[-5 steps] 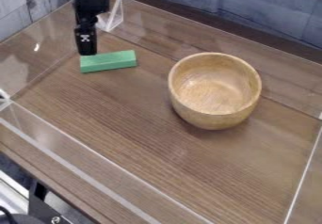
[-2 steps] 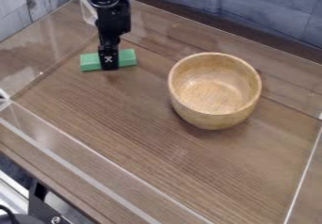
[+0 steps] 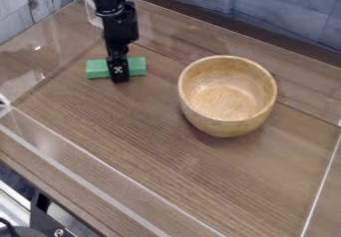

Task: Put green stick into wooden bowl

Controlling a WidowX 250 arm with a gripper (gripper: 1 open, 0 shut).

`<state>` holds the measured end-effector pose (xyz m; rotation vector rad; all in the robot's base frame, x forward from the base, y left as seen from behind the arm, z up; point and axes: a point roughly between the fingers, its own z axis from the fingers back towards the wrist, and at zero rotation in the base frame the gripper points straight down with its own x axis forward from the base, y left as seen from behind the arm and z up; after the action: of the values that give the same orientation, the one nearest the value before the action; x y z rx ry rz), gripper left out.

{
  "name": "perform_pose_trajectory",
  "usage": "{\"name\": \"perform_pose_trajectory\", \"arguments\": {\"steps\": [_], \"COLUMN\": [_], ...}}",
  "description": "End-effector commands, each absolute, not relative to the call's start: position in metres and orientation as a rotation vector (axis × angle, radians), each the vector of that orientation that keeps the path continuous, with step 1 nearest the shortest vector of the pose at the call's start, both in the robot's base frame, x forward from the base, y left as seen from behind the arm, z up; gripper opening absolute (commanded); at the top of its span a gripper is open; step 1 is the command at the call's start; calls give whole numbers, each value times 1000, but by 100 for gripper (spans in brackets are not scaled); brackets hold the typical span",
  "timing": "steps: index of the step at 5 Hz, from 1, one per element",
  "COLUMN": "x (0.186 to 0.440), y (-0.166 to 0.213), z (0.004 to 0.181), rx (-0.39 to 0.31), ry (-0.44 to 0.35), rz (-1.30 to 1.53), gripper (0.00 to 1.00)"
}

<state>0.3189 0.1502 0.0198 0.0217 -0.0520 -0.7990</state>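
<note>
**One arm down over the green stick, bowl waiting empty**

Two loose things sit on a wood-grain table [image 3: 160, 171] that is fenced by clear plastic walls. Nearest the camera, the front wall [image 3: 80, 176] runs diagonally across the lower left, with a strip of bare tabletop behind it.

Farther in, right of centre, stands the wooden bowl [image 3: 228, 94]. It is round and light tan, with a thick rim and a smooth hollow, and it sits upright with nothing inside it.

Left of the bowl and a little farther back lies the green stick [image 3: 98, 69], a small flat bright-green block resting on the tabletop. It is well apart from the bowl, with open table between them. Both its ends show clearly; the middle is covered by the arm.

Directly over the stick's middle hangs the gripper [image 3: 120, 74], black and pointing straight down from the dark arm [image 3: 114, 12] that rises toward the top left of the frame. Its tip, marked with a white cross, sits low at the level of the stick. The fingers are closed on the block.

Beyond the arm, the back wall [image 3: 200, 22] of the enclosure reflects light.
</note>
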Motion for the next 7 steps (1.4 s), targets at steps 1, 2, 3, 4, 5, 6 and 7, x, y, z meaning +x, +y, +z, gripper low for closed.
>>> {"name": "perform_pose_trajectory", "arguments": {"steps": [1, 2, 3, 4, 5, 6, 7], "x": [332, 333, 332, 335, 342, 347, 337], "y": [155, 164, 171, 175, 173, 171, 173], "z": [38, 36, 34, 45, 45, 57, 67], "rx": [41, 10, -26, -43, -53, -65, -74], "ry": [-109, -133, -153, -162, -155, -164, -176], "rz": [-762, -768, -771, -725, -757, -775, -741], "gripper": [100, 100, 100, 100, 0, 0, 0]}}
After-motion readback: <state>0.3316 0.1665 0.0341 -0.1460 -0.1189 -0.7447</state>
